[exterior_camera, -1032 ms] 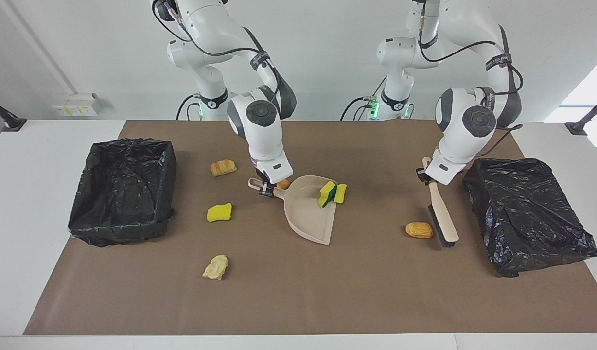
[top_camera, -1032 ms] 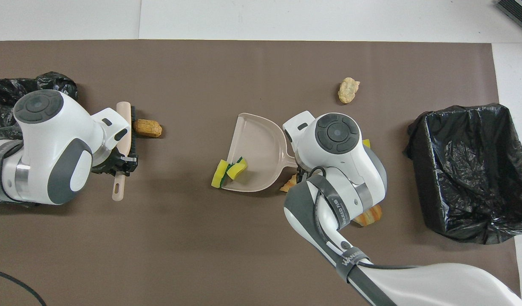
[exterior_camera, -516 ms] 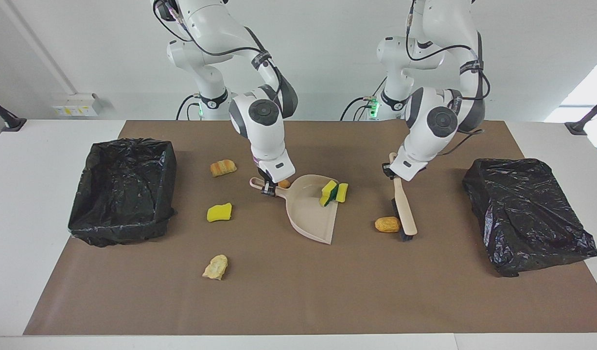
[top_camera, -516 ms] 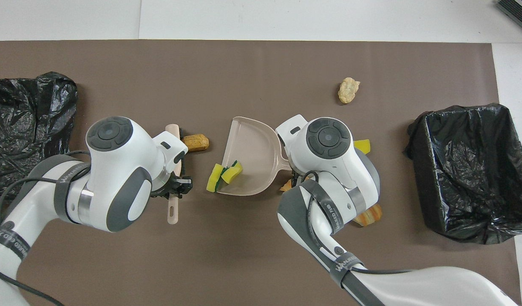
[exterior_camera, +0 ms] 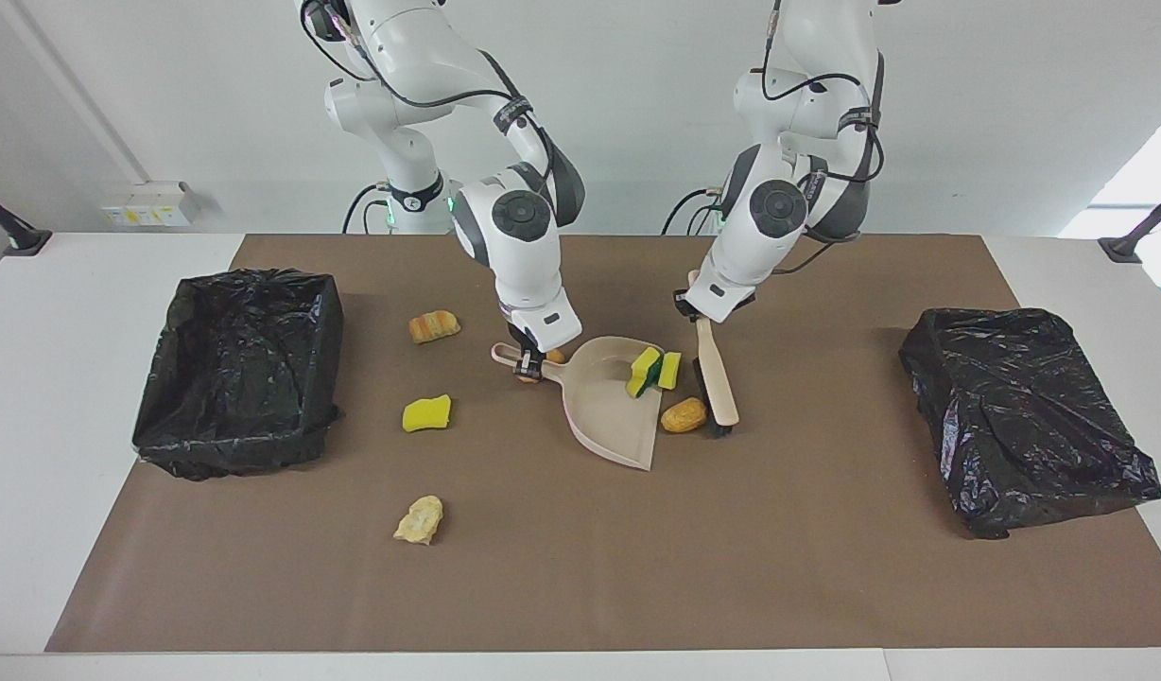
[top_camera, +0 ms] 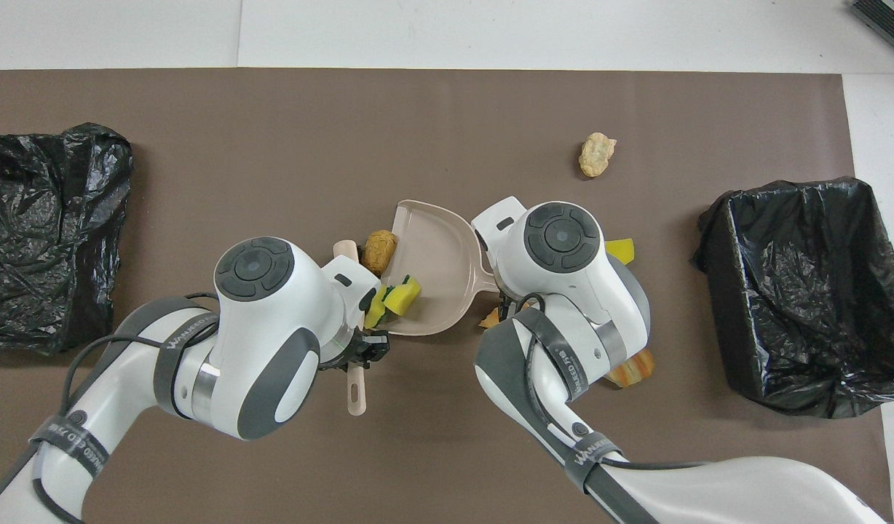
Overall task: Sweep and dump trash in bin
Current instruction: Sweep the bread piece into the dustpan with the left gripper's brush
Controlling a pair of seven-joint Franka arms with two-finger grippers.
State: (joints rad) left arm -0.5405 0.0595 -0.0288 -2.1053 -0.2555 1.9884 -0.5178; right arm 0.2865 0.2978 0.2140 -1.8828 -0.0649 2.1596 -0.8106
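- Left gripper (exterior_camera: 699, 320) is clenched on the handle of the beige brush (exterior_camera: 716, 383); bristles are set on the brown mat (exterior_camera: 580, 577).
- A golden-brown bread scrap (exterior_camera: 684, 414) is touched by the bristles, at the mouth of the beige plastic dustpan (exterior_camera: 611, 416).
- Green-backed yellow sponge pieces (exterior_camera: 653, 372) lie at the pan's edge, just beside the brush.
- Right gripper (exterior_camera: 527, 367) is clamped on the dustpan handle.
- Three scraps lie toward the right arm's end: a croissant piece (exterior_camera: 434, 326), a yellow sponge (exterior_camera: 426, 413), a pale bread lump (exterior_camera: 419, 519), near the open black-lined bin (exterior_camera: 240, 369).

Both arms wear glossy white shells with dark grey round joint caps and grey bands. Black cables loop along them, strapped by lettered bands. Green lights glow at their bases.
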